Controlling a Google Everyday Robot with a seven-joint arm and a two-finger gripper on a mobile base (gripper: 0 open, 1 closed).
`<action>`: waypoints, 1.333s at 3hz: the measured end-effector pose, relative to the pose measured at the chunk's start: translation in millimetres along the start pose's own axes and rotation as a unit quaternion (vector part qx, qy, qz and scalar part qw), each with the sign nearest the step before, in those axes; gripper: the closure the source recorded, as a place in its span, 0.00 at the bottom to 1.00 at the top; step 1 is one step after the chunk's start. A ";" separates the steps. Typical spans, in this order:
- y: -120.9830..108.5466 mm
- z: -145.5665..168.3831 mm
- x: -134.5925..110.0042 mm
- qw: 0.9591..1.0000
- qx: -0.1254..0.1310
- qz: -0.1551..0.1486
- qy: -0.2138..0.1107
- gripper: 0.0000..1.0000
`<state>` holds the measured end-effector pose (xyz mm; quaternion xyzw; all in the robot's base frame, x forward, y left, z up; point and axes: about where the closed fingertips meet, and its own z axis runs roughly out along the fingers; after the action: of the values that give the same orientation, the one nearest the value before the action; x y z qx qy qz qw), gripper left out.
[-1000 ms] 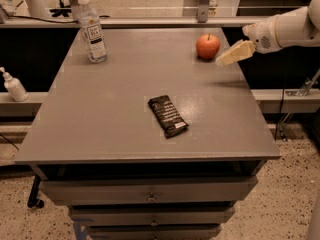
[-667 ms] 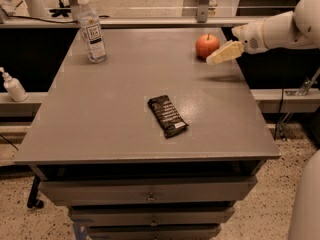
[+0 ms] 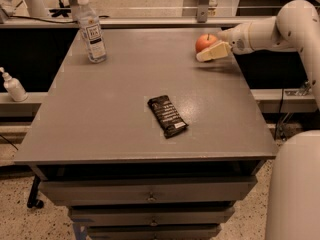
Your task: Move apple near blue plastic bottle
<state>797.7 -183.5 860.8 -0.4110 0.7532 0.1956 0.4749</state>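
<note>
Grey table: one apple, one blue plastic bottle; end effector beside apple, grip unclear.

One grey table; on it one apple at the table's far right edge, one blue plastic bottle at its far left corner, one dark wrapped bar near its middle; one gripper over the table's far right edge, beside the apple; one white pump bottle beyond the table's left side.

A robotics lab: speckled floor, grey drawer-cabinet surface, a white arm's end effector over its far right corner.
</note>
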 end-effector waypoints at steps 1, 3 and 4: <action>-8.8 7.3 -1.2 1.000 0.009 0.005 -0.006 0.41; 2.7 -1.5 -20.2 0.999 0.003 0.034 -0.024 0.87; 38.1 -34.1 -71.5 0.999 -0.005 0.035 -0.029 1.00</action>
<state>763.1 -153.6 935.9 -0.3809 0.7523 0.2279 0.4869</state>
